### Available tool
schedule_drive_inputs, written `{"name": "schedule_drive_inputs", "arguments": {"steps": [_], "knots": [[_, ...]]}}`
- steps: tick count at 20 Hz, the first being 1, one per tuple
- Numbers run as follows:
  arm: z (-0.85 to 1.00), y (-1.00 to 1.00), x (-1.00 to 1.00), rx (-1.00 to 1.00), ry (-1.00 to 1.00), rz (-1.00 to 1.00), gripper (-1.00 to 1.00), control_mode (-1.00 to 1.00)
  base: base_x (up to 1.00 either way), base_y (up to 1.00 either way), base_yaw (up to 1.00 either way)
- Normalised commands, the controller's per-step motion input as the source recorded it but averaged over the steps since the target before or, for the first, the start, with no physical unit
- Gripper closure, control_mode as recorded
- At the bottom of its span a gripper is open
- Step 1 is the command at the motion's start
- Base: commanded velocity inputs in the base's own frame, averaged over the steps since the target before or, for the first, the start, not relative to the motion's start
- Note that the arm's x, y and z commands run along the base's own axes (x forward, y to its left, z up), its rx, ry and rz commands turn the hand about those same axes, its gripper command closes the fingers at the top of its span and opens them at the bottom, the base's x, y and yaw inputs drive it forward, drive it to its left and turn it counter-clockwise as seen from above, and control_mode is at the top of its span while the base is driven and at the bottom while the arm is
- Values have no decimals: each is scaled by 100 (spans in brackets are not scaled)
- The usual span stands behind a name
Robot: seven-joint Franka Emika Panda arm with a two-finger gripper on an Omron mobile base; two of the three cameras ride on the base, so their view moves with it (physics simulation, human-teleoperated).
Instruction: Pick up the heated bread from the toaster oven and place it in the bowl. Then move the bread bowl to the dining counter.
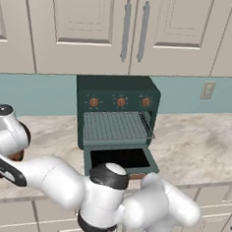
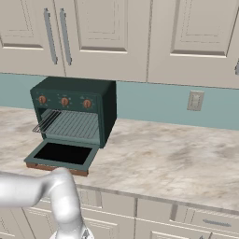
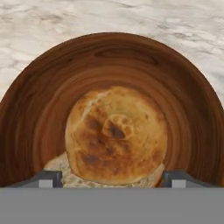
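Now the bread (image 3: 116, 135) lies flat in the middle of the bowl (image 3: 39, 113); it is round and golden with dark brown burnt spots and a pale edge; the bowl is shiny dark brown wood with rings; the gripper (image 3: 109, 178) hangs right over the bread, its fingers wide apart, holding nothing.

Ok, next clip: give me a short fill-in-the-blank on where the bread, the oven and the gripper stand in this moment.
1. The bread lies inside the wooden ____.
2. The toaster oven has its door ____.
3. The oven's wire rack holds ____.
4. The gripper has its jaws ____, one fingertip on either side of the bread.

Missing words: bowl; open; nothing; open
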Motion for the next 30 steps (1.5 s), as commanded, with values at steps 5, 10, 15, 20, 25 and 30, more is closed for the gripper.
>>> {"name": "schedule_drive_inputs", "arguments": {"steps": [5,10,15,20,25,30], "knots": [[-1,-26,-48,0,7,-7,-100,-100,0,0,0],[0,-60,-21,0,0,-4,-100,-100,0,0,0],[0,-93,-29,1,1,-11,-100,-100,0,0,0],[-15,-14,0,2,0,-11,-100,-100,0,0,0],[-27,-6,6,7,0,-13,-100,-100,0,0,0],[0,0,28,19,0,-15,-100,-100,0,0,0]]}}
